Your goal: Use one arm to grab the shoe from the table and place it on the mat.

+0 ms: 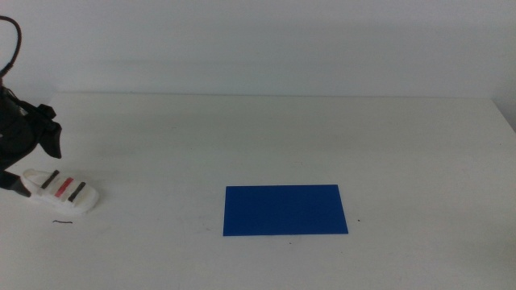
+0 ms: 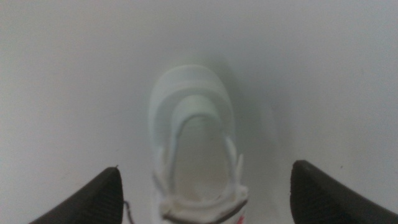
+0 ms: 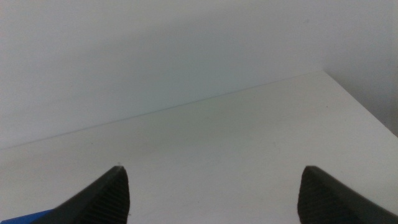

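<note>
One arm is at work: the left arm [image 1: 20, 133] comes in at the left edge of the middle view, and its gripper [image 2: 205, 186] hangs over the shoe [image 1: 61, 191] with its jaws spread wide, one on each side of the sandal and touching neither. The shoe lies flat on the table [image 1: 266, 137] near the left edge, its red strap between the two dark ones, well apart from the mat [image 1: 285, 209], which lies flat near the middle of the tabletop. In the left wrist view the shoe [image 2: 196, 149] is blurred, so how close the jaws stand to it is hard to judge. The right gripper [image 3: 211, 186] waits over bare table with its jaws likewise parted, a blue corner of the mat [image 3: 25, 219] showing beside one jaw.
</note>
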Motion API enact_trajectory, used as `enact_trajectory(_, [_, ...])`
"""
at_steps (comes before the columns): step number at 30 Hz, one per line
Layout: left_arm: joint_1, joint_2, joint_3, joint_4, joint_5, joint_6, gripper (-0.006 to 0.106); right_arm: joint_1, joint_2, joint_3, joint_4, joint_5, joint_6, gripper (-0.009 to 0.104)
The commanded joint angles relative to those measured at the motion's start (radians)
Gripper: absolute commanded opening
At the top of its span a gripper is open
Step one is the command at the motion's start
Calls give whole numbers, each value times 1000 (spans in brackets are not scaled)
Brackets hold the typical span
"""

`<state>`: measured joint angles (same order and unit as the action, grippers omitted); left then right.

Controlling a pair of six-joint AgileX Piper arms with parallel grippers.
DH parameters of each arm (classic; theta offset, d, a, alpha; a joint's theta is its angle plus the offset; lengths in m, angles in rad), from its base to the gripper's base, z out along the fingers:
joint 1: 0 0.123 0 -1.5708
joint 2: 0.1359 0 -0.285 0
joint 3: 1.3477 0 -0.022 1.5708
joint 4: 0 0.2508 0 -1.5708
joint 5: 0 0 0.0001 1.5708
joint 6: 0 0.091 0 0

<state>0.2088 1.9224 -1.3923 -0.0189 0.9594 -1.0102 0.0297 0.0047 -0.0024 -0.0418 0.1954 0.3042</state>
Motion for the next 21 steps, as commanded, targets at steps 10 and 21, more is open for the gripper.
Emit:
enact_trajectory(10, [-1,97,-6,-88,-56,-11,86,0,-5,2,-5,-9,-4,79])
enact_trajectory(21, [-65,61,-11,-40,11,-103,-2,0,-5,2,-5,-9,-4,79])
